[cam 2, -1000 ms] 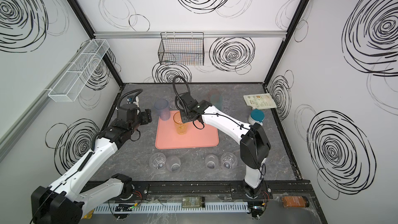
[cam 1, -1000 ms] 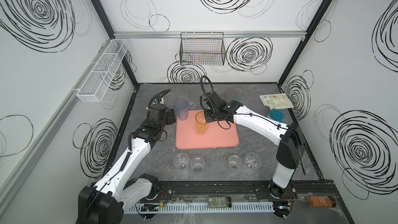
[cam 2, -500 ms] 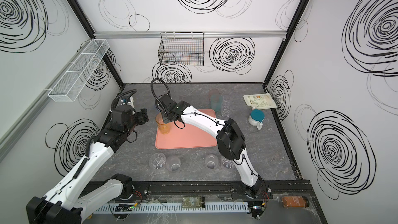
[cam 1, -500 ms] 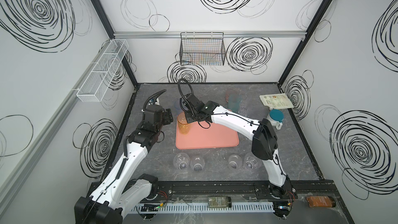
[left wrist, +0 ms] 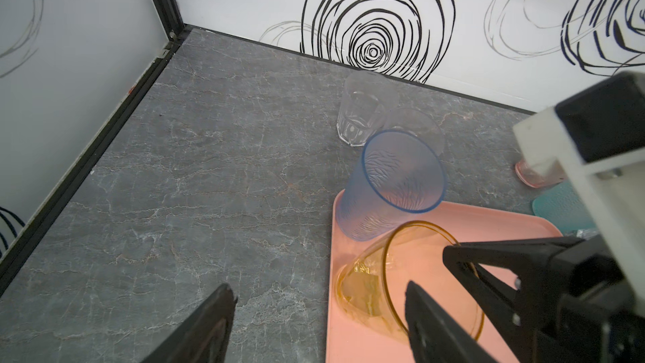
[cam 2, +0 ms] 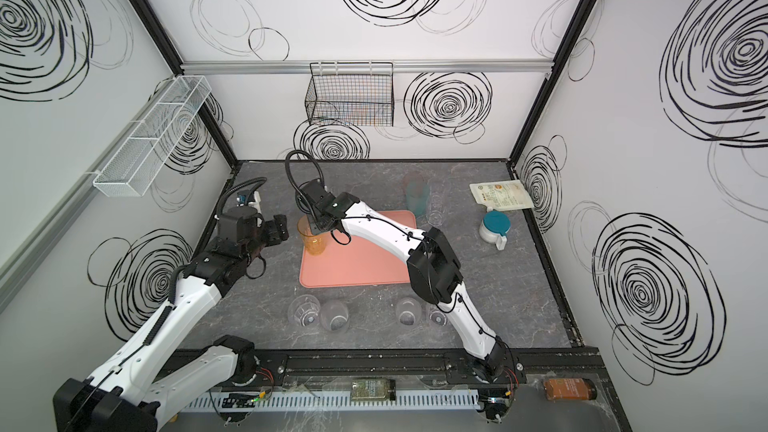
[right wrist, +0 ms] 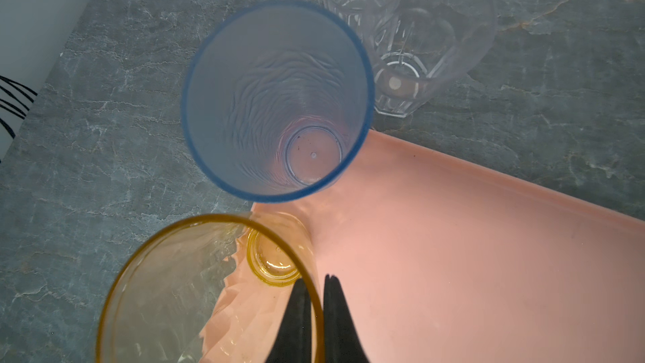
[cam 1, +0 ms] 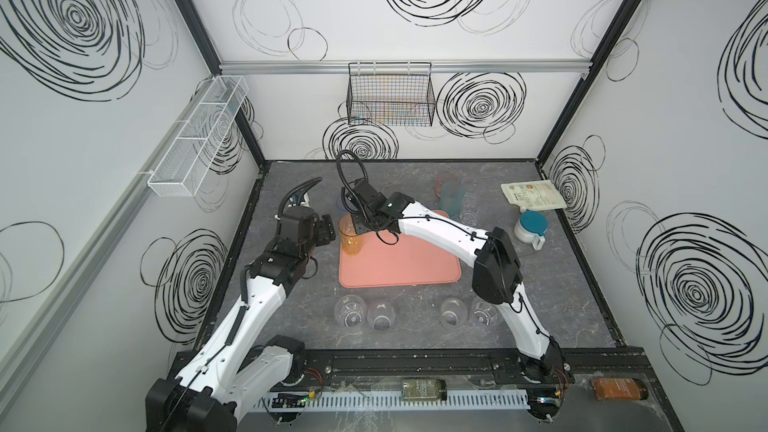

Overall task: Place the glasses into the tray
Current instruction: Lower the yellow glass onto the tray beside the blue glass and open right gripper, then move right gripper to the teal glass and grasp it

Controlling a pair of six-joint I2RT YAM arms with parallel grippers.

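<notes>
- Left hand [cam 1: 325, 229]: jaws apart, nothing between them, hovering over the dark grey marbled desk [cam 1: 540, 292] just beside the tray's left edge. Risk: it sits close to the held glass, so any drift toward it could bump the glass or the other hand.
- Tall amber transparent tumbler [cam 1: 351, 238]: over the far-left part of the flat salmon-pink plastic tray [cam 1: 399, 268], close to the rim. I cannot tell if its base is fully down.
- Right hand [right wrist: 315, 279]: clamped on the amber tumbler's thin wall, one finger inside and one outside. A pinch this thin lets the glass swivel. If it is let go while tilted, it may tip over the rim onto the desk. The inner finger could also drag it when lifting out.
- Tall blue ribbed tumbler [right wrist: 275, 99]: at the tray's far-left corner, just beside the amber one. A nudge could topple it.
- Four short clear tumblers, e.g. [cam 1: 350, 312], wait on the desk in front of the tray. The right arm's elbone hangs above that row, so a low retreat could sweep them.
</notes>
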